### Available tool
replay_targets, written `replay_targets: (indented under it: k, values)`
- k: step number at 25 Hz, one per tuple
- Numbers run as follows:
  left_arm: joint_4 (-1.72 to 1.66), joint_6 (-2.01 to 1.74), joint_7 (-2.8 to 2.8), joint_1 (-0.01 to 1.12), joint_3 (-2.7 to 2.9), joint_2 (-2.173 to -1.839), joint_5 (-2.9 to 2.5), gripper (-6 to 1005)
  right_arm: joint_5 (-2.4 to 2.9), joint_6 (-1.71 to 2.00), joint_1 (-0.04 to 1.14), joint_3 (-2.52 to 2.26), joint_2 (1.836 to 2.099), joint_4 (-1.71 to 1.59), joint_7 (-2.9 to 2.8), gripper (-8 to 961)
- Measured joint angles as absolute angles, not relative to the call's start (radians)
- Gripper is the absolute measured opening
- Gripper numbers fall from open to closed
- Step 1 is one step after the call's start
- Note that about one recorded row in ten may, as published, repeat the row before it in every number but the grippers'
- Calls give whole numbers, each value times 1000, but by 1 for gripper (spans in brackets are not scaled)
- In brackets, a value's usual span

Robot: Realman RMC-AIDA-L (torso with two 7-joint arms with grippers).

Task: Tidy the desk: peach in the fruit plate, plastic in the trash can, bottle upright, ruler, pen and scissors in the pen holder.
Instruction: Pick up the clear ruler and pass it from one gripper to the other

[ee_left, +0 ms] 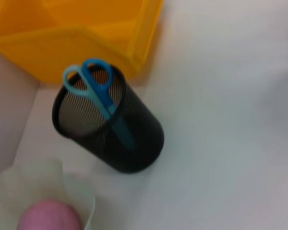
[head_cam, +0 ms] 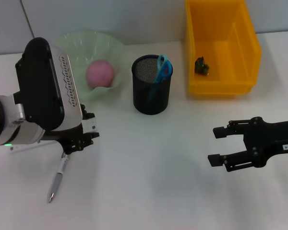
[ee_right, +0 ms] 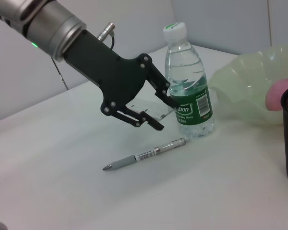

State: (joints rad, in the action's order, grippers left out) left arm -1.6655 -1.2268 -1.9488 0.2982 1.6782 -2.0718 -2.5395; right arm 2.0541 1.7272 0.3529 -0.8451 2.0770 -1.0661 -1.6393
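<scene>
The white desk (head_cam: 149, 191) fills most of the head view. A big yellow bin (head_cam: 220, 48), used as the trash can, is seen at the upper right, and a small dark scrap (head_cam: 201, 66) lies inside it. A pale green fruit plate (head_cam: 81, 45) is seen at the upper left, and the pink peach (head_cam: 100, 73) sits in it. A black mesh pen holder (head_cam: 151, 84) stands at the upper middle, between the plate and the bin. The blue scissors (head_cam: 161, 69) are stuck in it, handles up.

The left gripper (ee_right: 156, 108) is seen at the left of the head view, just above the desk. Its fingers are partly closed and a clear ruler is held. In the right wrist view, a water bottle (ee_right: 187, 84) with a green label stands upright right behind it. One fingertip is touching or nearly touching the label. The clear ruler (ee_right: 146, 108) is between the gripper's fingers, above the desk. The pen (head_cam: 57, 178) lies on the desk at the lower left, just below the gripper.

The right gripper (head_cam: 216, 146) is seen at the lower right, with its fingers spread and nothing between them.
</scene>
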Motion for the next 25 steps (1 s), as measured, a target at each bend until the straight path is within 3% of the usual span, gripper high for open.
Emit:
replay_targets:
  k: [25]
  values:
    - [-1853, -1145, -1881, 175, 1678, -2069, -2239, 365, 2052, 1727, 352, -844, 2077, -1066, -1637, 809]
